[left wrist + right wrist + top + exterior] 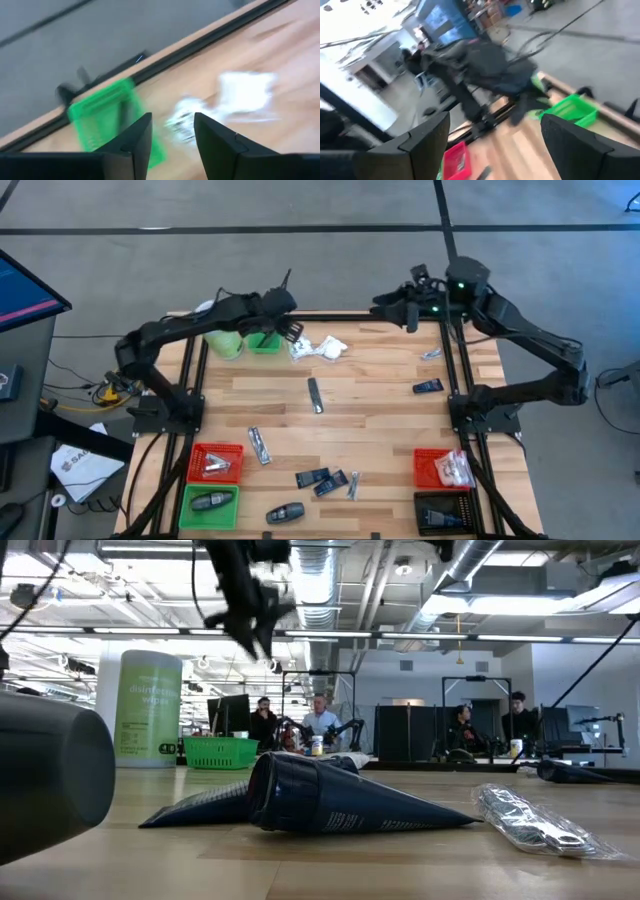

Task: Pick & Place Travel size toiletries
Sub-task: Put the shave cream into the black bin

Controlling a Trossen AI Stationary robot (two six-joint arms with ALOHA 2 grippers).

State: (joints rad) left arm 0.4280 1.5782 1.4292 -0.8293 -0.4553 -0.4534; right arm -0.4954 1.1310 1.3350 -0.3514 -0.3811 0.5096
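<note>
The left gripper [291, 330] hovers, fingers parted and empty, between the green bin [263, 341] and white sachets [318, 348] on the bench [380, 410]; the right gripper [392, 307] waits open.

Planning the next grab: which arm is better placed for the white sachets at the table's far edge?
Probably left: the left gripper hangs open beside the white sachets. The right gripper is farther, beyond the table's far edge.

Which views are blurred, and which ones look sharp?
The left wrist view is motion-smeared: the green bin and white sachets lose their edges beyond the left pincer. The right wrist view is streaked too. The high view is sharp across the table. In the low view, the dark packet is crisp, while a black object nearest the camera is out of focus.
</note>
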